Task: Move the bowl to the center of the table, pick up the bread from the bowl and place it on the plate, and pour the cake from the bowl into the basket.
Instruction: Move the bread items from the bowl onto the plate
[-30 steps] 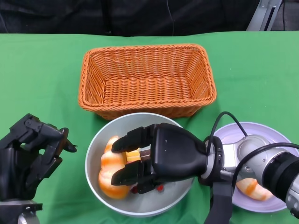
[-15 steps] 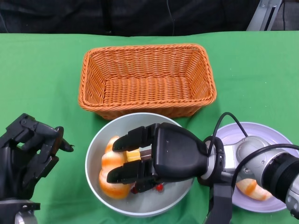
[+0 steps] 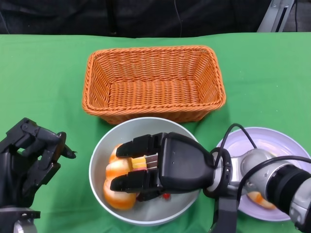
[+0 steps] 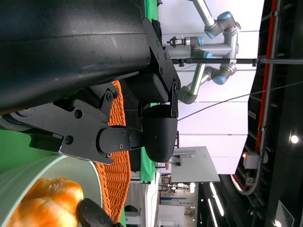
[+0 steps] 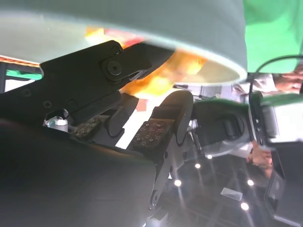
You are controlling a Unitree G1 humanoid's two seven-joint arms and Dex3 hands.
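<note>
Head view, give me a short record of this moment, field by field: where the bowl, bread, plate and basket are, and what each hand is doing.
bowl: grey, near the table's front edge, just in front of the basket
basket: orange wicker, behind the bowl, nothing in it
bread: orange rolls in the bowl's left half, under the right hand's fingers
plate: lilac, right of the bowl, with a piece of bread already on it
right hand: reaching into the bowl over the bread; grip unclear
left hand: left of the bowl, holding nothing
</note>
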